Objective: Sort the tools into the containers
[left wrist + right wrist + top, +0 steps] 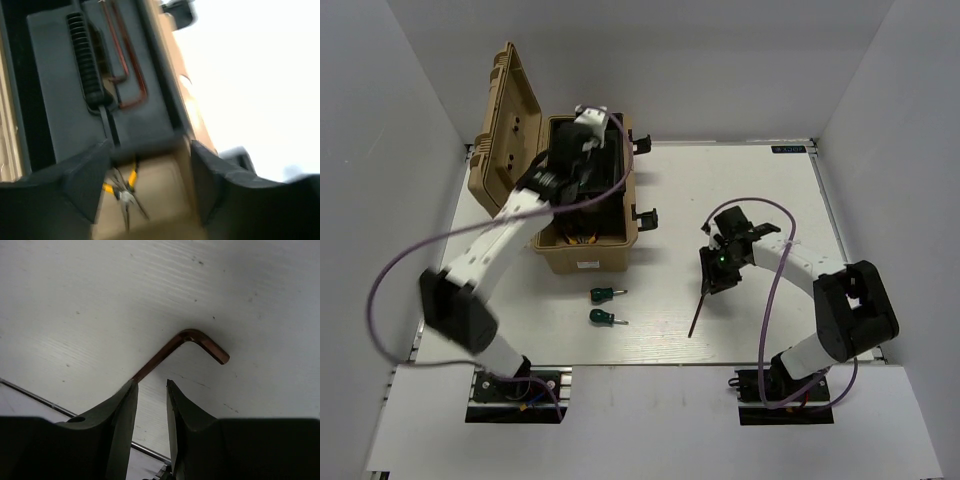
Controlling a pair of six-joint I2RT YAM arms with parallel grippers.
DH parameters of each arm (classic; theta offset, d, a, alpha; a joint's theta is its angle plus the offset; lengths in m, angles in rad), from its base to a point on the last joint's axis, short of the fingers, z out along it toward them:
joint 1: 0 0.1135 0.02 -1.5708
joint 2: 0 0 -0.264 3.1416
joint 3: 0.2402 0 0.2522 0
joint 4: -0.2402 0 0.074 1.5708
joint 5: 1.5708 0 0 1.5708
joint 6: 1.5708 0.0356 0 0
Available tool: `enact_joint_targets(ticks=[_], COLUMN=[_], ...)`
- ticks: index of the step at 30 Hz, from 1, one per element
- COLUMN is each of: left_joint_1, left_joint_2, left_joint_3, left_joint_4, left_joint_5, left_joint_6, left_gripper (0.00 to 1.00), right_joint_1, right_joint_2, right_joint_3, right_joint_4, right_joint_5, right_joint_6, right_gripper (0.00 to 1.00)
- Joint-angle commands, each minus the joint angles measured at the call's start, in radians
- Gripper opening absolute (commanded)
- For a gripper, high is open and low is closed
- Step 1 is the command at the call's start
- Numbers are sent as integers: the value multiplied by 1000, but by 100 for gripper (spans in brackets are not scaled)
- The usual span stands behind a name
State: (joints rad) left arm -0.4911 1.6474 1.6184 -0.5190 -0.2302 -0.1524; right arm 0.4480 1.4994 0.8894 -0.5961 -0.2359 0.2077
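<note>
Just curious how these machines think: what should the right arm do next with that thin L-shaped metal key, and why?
Probably close its fingers on it to get a hold. The thin brown L-shaped hex key meets the fingertips of the right gripper, not yet gripped, and two similar keys already lie in the tan toolbox.

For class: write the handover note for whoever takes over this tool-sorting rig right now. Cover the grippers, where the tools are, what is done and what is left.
Left gripper: open and empty, over the open toolbox.
Right gripper: fingers nearly together at the shank of the third hex key; it is not gripped yet.
Done: two hex keys lie in the black tray; yellow-handled pliers lie on the box bottom, count unclear.
Left: the third hex key, and two green screwdrivers lying on the table in front of the box.
</note>
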Motion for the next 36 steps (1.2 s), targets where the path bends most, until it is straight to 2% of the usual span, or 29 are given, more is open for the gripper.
enact_joint_targets(ticks=[1, 2, 4, 7, 12, 25, 27, 28, 31, 36], left_joint_1=[-18, -18, -27, -27, -27, -37, -37, -37, -37, -37], left_joint_2=[-310, -363, -452, -580, -653, -788, -813, -825, -871, -922], left_joint_3=[-223, -327, -443, -535, -606, -743, -762, -762, -785, -807], left_joint_4=[111, 111, 120, 120, 99, 88, 79, 70, 59, 48], left_joint_5=[187, 204, 245, 270, 282, 302, 302, 302, 302, 313], left_joint_6=[34, 34, 34, 34, 34, 16, 16, 16, 16, 16], left_gripper=[78, 79, 79, 79, 79, 79, 79, 79, 79, 79], right_joint_1=[32, 35, 57, 80, 112, 162, 175, 182, 201, 207], right_joint_2=[12, 10, 19, 51, 191, 321, 338, 355, 354, 358], right_joint_3=[-10, -21, -29, -23, 78, 124, 123, 135, 131, 117], right_joint_4=[7, 12, 22, 32, -39, -18, -19, -25, -18, -7], right_joint_5=[99, 122, 130, 129, 129, 231, 285, 362, 431, 452], right_joint_6=[61, 67, 81, 104, 136, 174, 180, 189, 202, 208], right_gripper=[36, 36, 36, 37, 40, 40, 36, 34, 27, 16])
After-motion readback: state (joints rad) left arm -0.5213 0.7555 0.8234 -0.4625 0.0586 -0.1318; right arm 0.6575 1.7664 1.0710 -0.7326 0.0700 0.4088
